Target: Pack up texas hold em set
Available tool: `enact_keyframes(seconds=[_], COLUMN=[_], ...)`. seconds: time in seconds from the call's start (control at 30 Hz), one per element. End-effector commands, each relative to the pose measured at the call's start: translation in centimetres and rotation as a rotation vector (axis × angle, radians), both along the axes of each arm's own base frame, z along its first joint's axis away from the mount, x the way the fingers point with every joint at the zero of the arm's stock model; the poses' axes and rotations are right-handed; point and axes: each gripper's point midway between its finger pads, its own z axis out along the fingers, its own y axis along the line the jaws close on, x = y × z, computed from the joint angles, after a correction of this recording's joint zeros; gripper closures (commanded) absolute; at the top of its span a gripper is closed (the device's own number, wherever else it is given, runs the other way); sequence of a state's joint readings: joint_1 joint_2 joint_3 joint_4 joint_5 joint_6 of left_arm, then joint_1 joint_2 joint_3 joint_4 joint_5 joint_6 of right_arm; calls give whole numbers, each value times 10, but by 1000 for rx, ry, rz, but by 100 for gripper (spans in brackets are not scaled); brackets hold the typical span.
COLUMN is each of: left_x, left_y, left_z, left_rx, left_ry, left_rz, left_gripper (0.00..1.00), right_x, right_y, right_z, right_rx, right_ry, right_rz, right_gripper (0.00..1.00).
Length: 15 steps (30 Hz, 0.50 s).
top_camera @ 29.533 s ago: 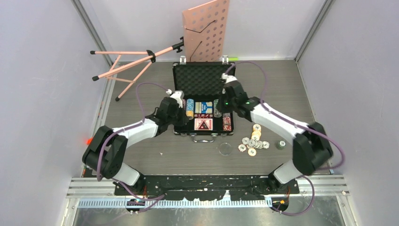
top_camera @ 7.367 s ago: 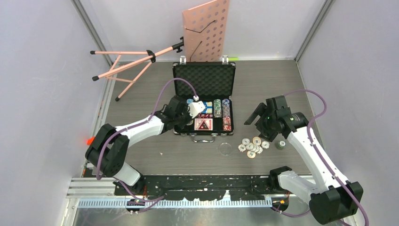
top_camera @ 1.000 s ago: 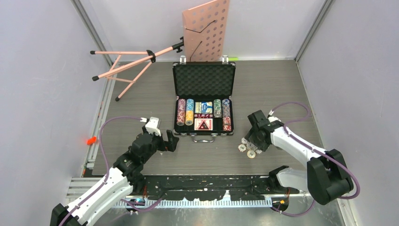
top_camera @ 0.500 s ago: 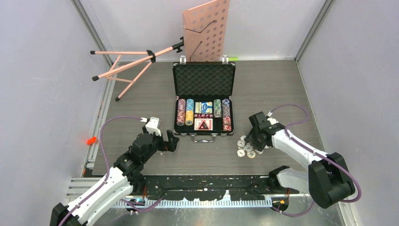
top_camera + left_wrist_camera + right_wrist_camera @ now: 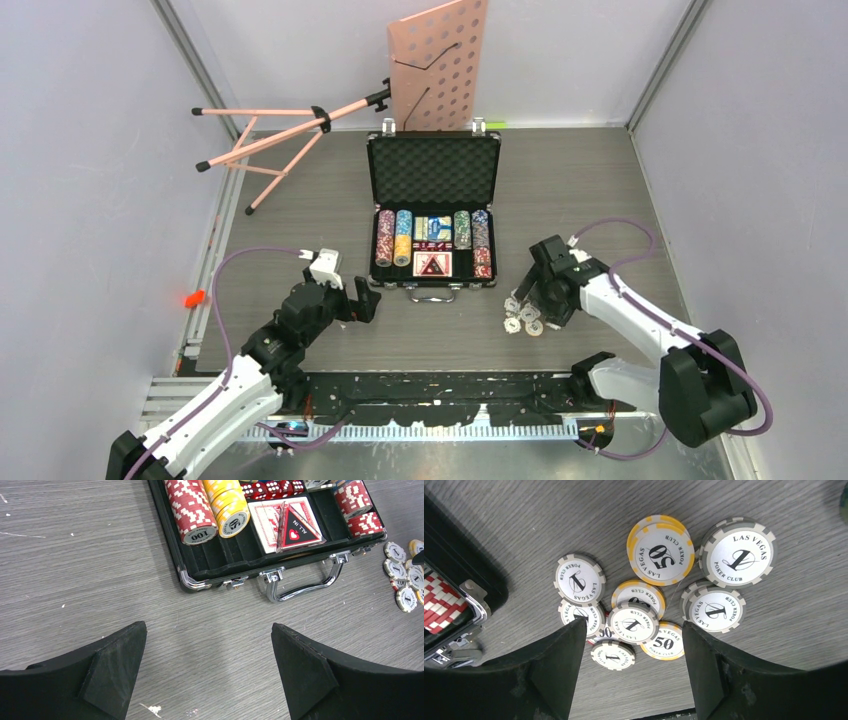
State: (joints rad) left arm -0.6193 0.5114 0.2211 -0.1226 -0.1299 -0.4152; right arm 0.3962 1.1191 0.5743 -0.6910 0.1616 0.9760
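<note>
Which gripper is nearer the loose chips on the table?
Right. The right gripper hovers open directly over the loose chips; the left gripper hangs open short of the briefcase handle.

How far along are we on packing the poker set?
Done: chip rows, cards and dice sit in the open case. In hand: the right tool, open, hovers over the loose chips, none gripped. Remaining: those chips, then shutting the lid. The left tool idles open.
</note>
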Motion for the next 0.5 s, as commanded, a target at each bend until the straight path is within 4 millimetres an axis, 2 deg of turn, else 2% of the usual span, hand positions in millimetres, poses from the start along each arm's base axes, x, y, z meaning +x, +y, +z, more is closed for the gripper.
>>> enact_keyframes(seconds=[0.0, 0.17, 0.37, 0.47], left_x=[6, 6, 6, 6], left_y=[-6, -5, -5, -5], left_z=[15, 16, 15, 16], left_rx=[-33, -34, -33, -34], left_ry=[-50, -52, -52, -52], left_rz=[-10, -11, -9, -9], left_gripper=[1, 1, 1, 1], right_x=[22, 39, 49, 54], right_y=[-2, 5, 15, 16], right_z=[20, 19, 5, -1], right_rx=[-58, -71, -84, -145], right_ry=[-35, -24, 18, 40], right_rz=[31, 63, 107, 133], right_gripper=[25, 26, 27, 27])
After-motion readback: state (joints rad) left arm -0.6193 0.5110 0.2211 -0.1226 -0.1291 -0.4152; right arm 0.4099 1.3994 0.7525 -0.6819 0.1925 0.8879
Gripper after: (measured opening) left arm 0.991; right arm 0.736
